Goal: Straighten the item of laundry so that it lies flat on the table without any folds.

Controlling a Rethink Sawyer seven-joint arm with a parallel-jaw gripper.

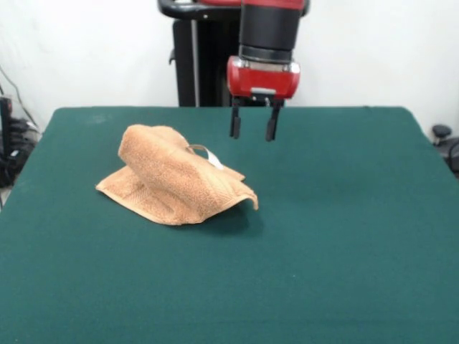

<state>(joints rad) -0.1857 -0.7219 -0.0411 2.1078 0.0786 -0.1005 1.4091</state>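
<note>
Orange-tan hand towel (172, 185) sits bunched left of centre on the green surface (337, 236), one thick fold humped over the flat layer, white label (209, 156) poking out. Beyond, jaws (253, 127) hang apart, empty, above towel's far right.

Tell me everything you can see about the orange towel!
The towel is orange-tan and fuzzy, like terry cloth. It is crumpled, not flat: one part is folded up into a rounded hump, and flat edges stick out below. A white label loop pokes out near the top. It rests on the green table, and nothing else touches it.
</note>
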